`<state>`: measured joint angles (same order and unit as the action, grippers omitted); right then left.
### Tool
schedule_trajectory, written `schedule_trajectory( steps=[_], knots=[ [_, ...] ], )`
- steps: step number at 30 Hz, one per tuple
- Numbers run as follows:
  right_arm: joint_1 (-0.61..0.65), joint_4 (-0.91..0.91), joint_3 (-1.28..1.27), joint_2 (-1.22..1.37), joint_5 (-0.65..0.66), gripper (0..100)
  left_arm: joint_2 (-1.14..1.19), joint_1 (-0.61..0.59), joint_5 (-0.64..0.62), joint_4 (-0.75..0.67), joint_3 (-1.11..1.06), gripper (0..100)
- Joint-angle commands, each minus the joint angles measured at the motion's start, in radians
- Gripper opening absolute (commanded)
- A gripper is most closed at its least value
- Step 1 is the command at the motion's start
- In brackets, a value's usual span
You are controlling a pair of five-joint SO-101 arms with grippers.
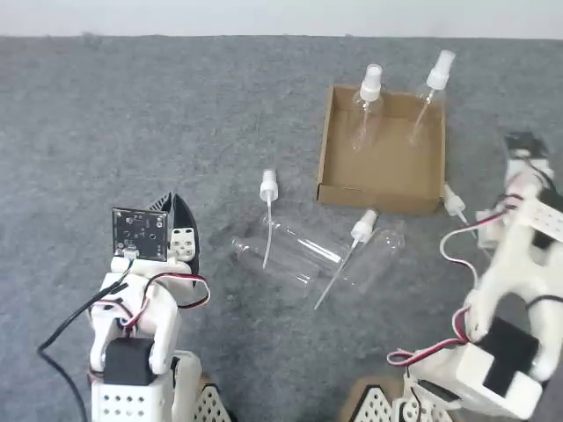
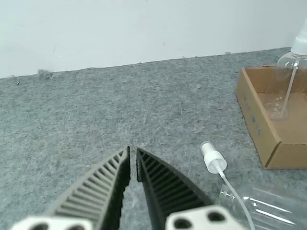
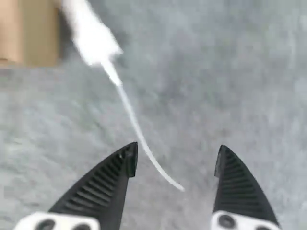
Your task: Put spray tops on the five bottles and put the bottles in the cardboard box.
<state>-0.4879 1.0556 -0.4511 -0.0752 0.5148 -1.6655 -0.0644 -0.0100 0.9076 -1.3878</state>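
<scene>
Robotics lab by the look of it: a bench (image 1: pixel 281 369) covered in coarse grey felt-like fabric (image 1: pixel 132 114), a plain white wall (image 2: pixel 144 28) behind, and a white plastic robot arm (image 1: pixel 163 330) carrying a bare dark circuit board (image 1: pixel 139 232).

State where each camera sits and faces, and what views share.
High view: fixed above the table, looking down on the cardboard box, loose bottles, left arm and right arm.
Left wrist view: on the left arm, looking low across the table toward a wall; shut left pincer in front.
Right wrist view: on the right arm, looking down at a spray top beside the box; open right pincer in front.
Shared: high and left wrist views both show the box and another spray top.
</scene>
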Motion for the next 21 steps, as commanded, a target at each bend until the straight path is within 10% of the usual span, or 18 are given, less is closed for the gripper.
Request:
schedule_trajectory(
  steps=[1,21],
  knots=[
    [0.091,-0.073,0.038,-0.015,0.040,22.1,-0.012,0.003,-0.009,-0.029,0.001,1],
    [0.222,-0.493,-0.176,-0.001,0.043,22.1,-0.012,0.003,-0.006,-0.034,0.001,1]
  ],
)
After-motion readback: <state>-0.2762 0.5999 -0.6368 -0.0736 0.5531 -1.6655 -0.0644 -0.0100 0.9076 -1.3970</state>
